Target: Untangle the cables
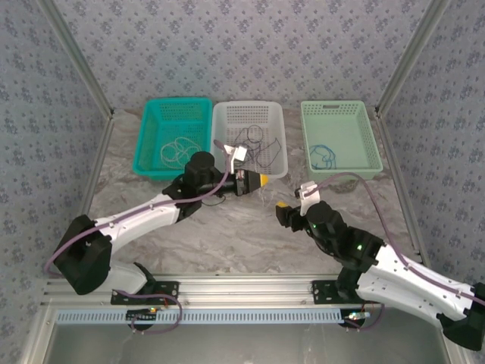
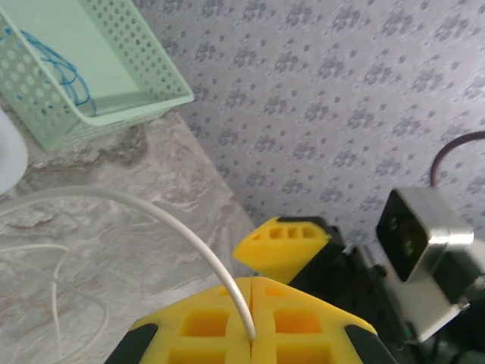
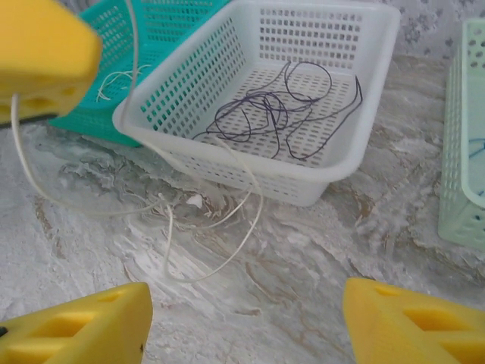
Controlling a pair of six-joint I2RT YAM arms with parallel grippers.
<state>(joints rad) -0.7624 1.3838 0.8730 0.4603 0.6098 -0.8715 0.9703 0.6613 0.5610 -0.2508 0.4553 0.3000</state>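
The left gripper (image 2: pixel 251 307) has its yellow jaws pressed together on a thin white cable (image 2: pixel 182 227), which arcs away toward the left edge of its wrist view and trails in loose loops over the marbled table (image 1: pixel 227 227). In the overhead view it sits mid-frame, just below the white basket (image 3: pixel 375 83). The right gripper (image 3: pixel 242 326) is a little lower and to the right of it, jaws spread wide and holding nothing, its yellow fingers (image 3: pixel 76 326) at the bottom corners of its own view, above the bare table just short of the white cable's loops. A dark cable (image 3: pixel 261 114) lies tangled inside the white basket. At the upper left of the overhead frame, the teal basket (image 1: pixel 151 144) holds a coil of whitish cable (image 1: pixel 178 149). At the upper right, the pale green basket (image 1: pixel 339 106) holds a blue cable (image 1: pixel 324 157).
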